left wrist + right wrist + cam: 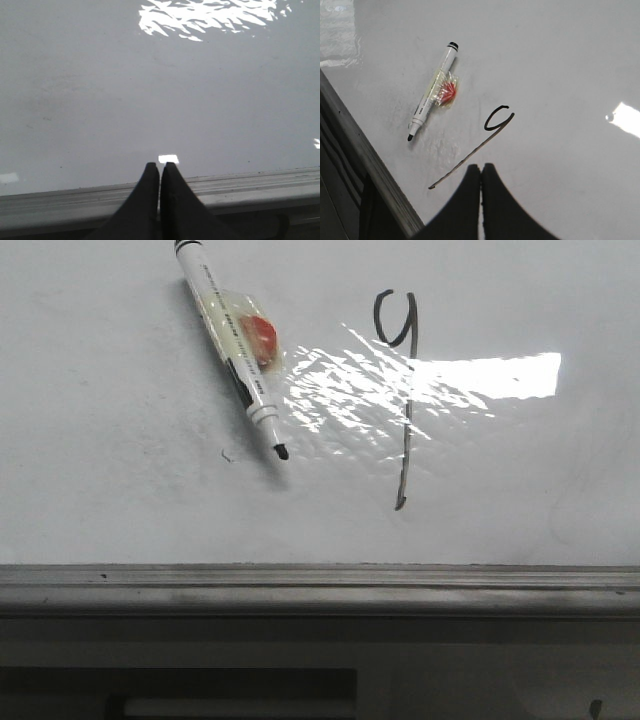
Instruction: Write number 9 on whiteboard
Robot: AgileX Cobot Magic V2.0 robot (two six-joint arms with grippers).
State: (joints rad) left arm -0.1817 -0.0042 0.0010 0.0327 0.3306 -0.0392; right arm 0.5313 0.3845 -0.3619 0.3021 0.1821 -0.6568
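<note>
The number 9 is drawn in dark grey on the glossy whiteboard, a small loop atop a long tail. It also shows in the right wrist view. A white marker with a black tip and a taped orange blob lies loose on the board left of the 9; it also shows in the right wrist view. My right gripper is shut and empty, above the board near the 9's tail. My left gripper is shut and empty over the board's grey frame edge.
The grey metal frame runs along the board's near edge, with a dark ledge below it. A bright glare patch lies across the wrinkled film around the 9. A tiny scratch mark sits left of the marker's tip.
</note>
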